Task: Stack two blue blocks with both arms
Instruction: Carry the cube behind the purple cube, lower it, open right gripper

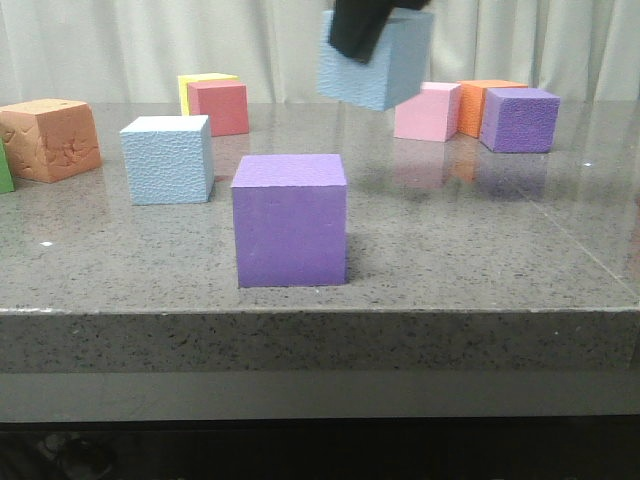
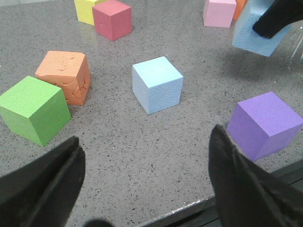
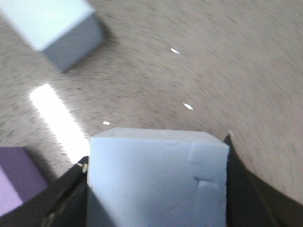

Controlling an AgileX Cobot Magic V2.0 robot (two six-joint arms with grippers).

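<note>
1. Front view: the right gripper holds the smoother blue block aloft and tilted, jaws clamped on its sides, probably for carrying over.
2. The pebbly blue block rests on the counter, its top bare.
3. The left gripper hovers near the counter's front edge, jaws apart.
4. Open room surrounds the pebbly block; the purple cube sits nearest.
</note>
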